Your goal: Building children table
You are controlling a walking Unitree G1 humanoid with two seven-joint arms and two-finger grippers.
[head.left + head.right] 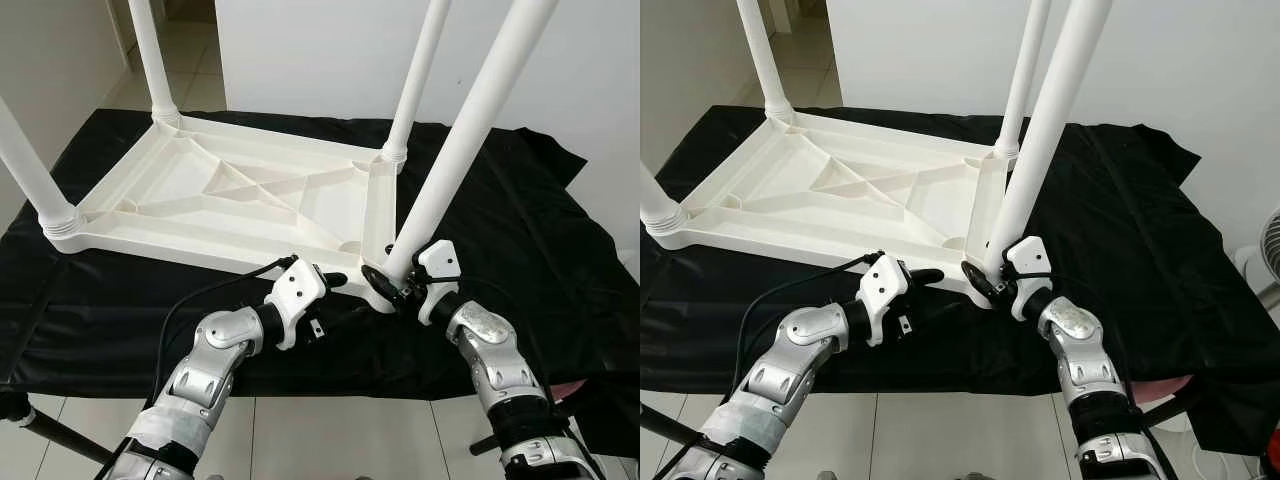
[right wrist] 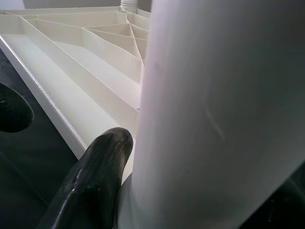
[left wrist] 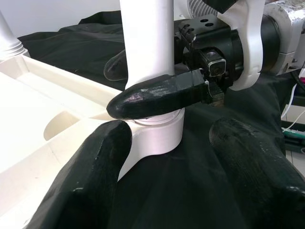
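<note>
Now we work at the near corner of the upturned white plastic table top (image 1: pixel 230 195).
Our right gripper (image 1: pixel 385 280) clasps the leaning white plastic leg (image 1: pixel 465 135) just above its corner socket (image 3: pixel 159 136); our left gripper (image 1: pixel 325 283) waits unclenched beside it, over the black cloth (image 1: pixel 520 230). Leg tops run out of frame.

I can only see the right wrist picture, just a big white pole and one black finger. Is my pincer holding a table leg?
Observer: Yes. The right pincer grips the bottom of the leg at the near corner of the upside-down table.
Child: Is the leg straight?
Observer: No, it tilts to the right.
Child: Where is my other pincer?
Observer: The left pincer is open, right beside that same corner socket.
</note>
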